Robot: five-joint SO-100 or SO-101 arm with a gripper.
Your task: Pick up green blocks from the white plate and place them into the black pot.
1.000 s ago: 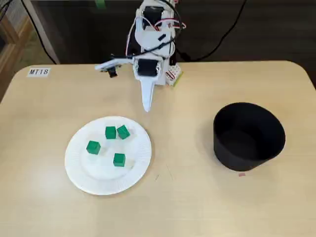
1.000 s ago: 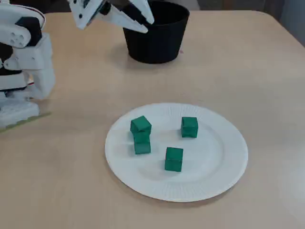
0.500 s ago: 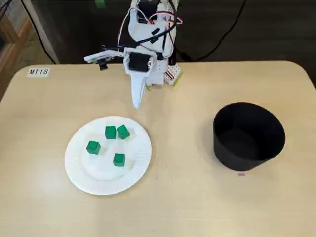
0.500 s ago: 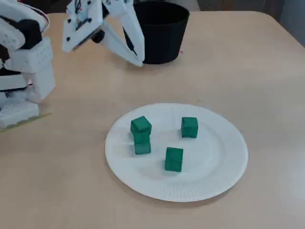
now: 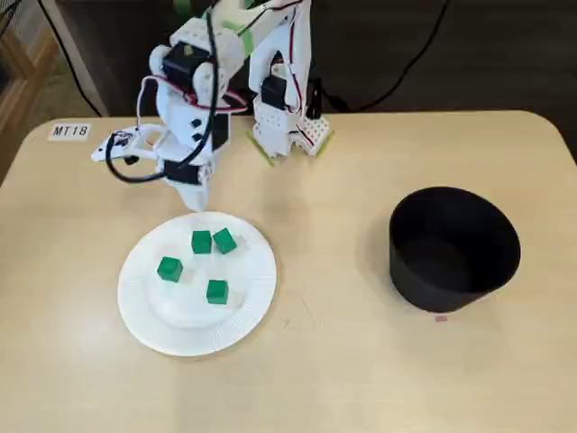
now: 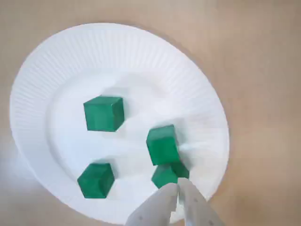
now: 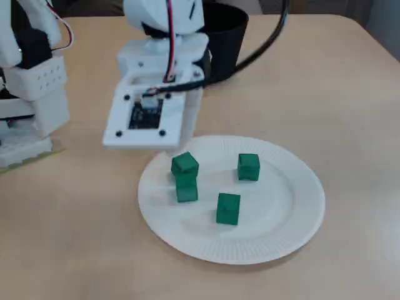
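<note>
Wrist view: the fingers [image 6: 175, 189] are pressed shut, holding nothing, at 6 o'clock over the white plate [image 6: 117, 52]. Four green blocks [image 6: 104, 113] lie on it. Going down shut, the fingers could bump the two touching blocks [image 6: 162, 145] away.

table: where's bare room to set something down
Bare: the stretch between the white plate and black pot, and the front strip below both. Crowded: the plate's far side, where the gripper hangs by the green blocks.
</note>
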